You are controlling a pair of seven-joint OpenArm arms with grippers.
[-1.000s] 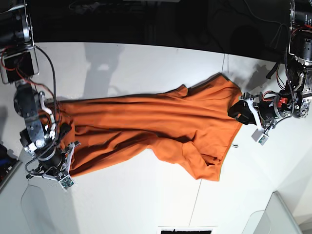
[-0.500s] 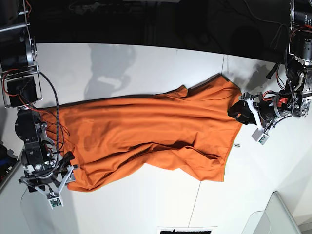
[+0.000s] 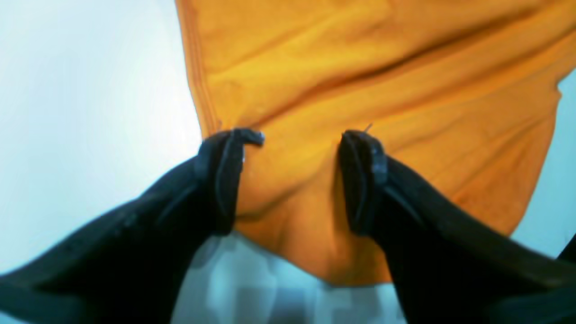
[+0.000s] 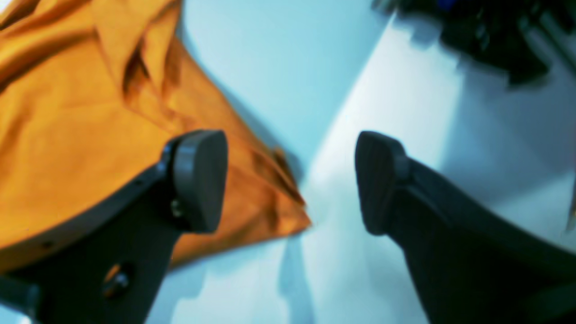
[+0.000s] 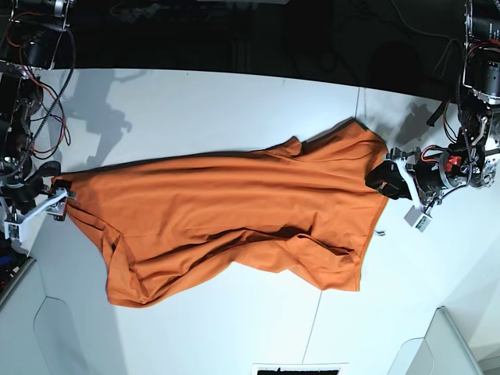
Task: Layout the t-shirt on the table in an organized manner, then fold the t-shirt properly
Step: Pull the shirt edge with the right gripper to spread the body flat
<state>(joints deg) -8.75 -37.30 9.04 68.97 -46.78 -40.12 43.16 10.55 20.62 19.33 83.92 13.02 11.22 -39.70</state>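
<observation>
The orange t-shirt (image 5: pixel 234 211) lies stretched left to right across the white table (image 5: pixel 219 109), with creases and a folded-over flap along its near edge. My left gripper (image 5: pixel 383 178) sits at the shirt's right edge. In the left wrist view it (image 3: pixel 301 135) is open, with its black fingers (image 3: pixel 225 180) standing wide apart on the t-shirt (image 3: pixel 360 67). My right gripper (image 5: pixel 61 199) hovers at the shirt's left end. The right wrist view shows it (image 4: pixel 288 148) open and empty, one finger over a corner of the t-shirt (image 4: pixel 67 112), the other over bare table (image 4: pixel 270 67).
A thin dark seam (image 5: pixel 337 219) crosses the tabletop near the shirt's right side. Clear plastic pieces sit at the near right corner (image 5: pixel 437 344) and the near left (image 5: pixel 70 336). A dark patch (image 5: pixel 301 369) lies at the near edge. Beyond the far edge is black.
My right gripper opened, let go of the shirt's near left corner and moved up and away to the left edge. The shirt's left end settled flatter. The left arm has not moved.
</observation>
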